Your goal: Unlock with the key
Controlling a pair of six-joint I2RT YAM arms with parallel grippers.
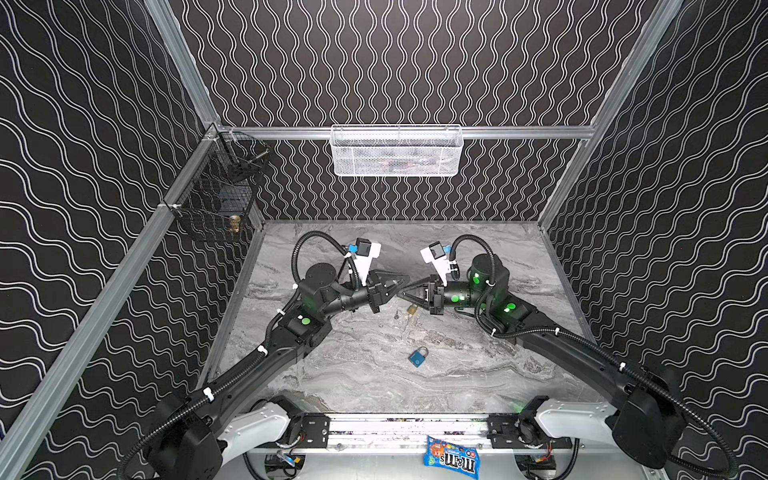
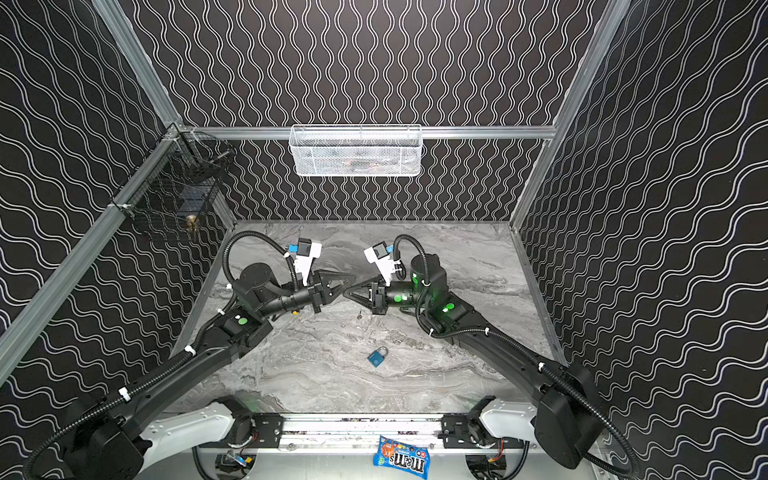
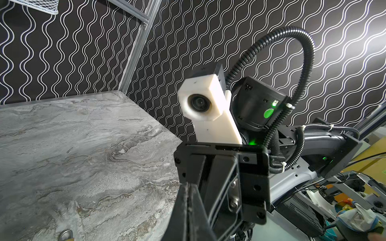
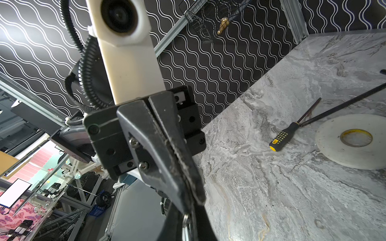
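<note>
Two locks, blue padlock (image 1: 418,357) alone on open table (image 1: 498,257), edges well clear, brass padlock (image 1: 412,309) just beside right gripper (image 1: 404,293), left gripper (image 1: 400,285) tip-to-tip with it, both jaws closed tight, anything pinched unreadable.

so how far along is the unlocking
Nothing looks done: the blue padlock and the brass padlock lie untouched on the table. In hand: the left pincer and right pincer meet shut, tip to tip; a small metal ring shows at the right one's tips, perhaps the key's. Left: key into lock, turn.
</note>
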